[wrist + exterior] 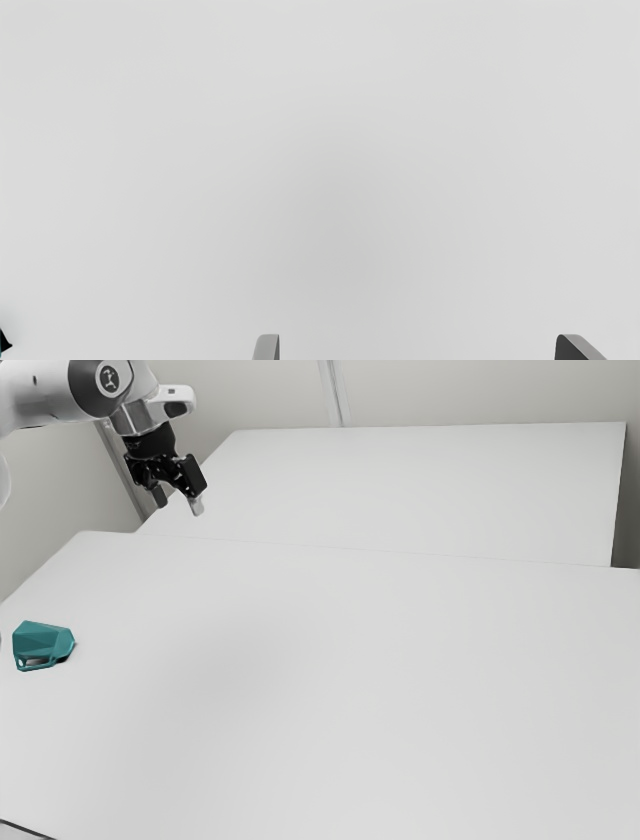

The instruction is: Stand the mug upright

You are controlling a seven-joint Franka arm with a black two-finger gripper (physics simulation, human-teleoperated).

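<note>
Teal mug on its side on the white table, exterior view's left; gripper raised toward the far left, well apart, fingers spread.

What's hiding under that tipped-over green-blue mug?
The teal mug lies on the white table, and tabletop shows all around it. The part right underneath is covered by the mug, so I can't see whether anything is there.

Teal faceted mug, lying on side on white table
</note>
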